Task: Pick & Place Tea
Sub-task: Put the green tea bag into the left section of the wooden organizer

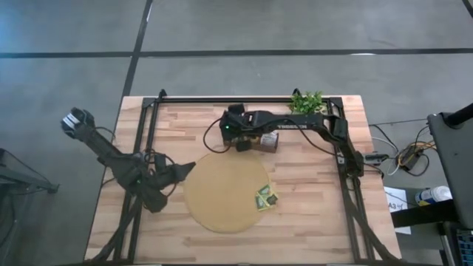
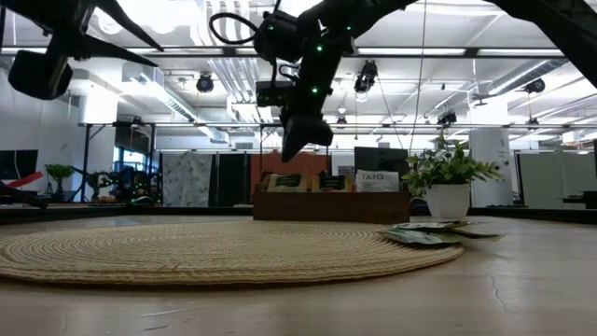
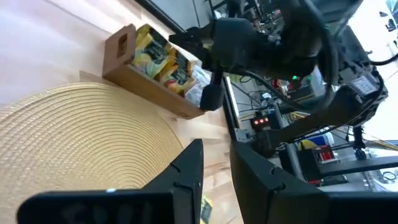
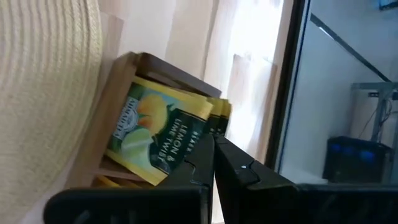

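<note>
**Right gripper is shut and empty just above the tray; the mat lies toward you**

Start at your left. The left gripper waits at the far-left rim of the round mat, its fingers a little apart with nothing between them. It plays no part in the coming move.

On the near-right edge of the mat lie two green sachets, flat, touching or overlapping each other, partly over the mat's rim. In the low view they sit low on the weave at the right.

Farther back, the right gripper hangs just past the far edge of the mat, above the left end of the dark wooden tray. Its fingers are closed on nothing, above a yellow-and-green lemon and lime sachet, which sits in the tray's open compartment, where more sachets stand on edge.

So the relation you work from is this: the right gripper is at the tray, and the mat lies directly nearward of that gripper, with the two placed sachets nearward and to its right. The right arm is the nearer one to the tray by far. My judgement is that the next move wants the fingers opened, then a grasp on a sachet in the tray.

Behind the tray stands the small plant.
</note>
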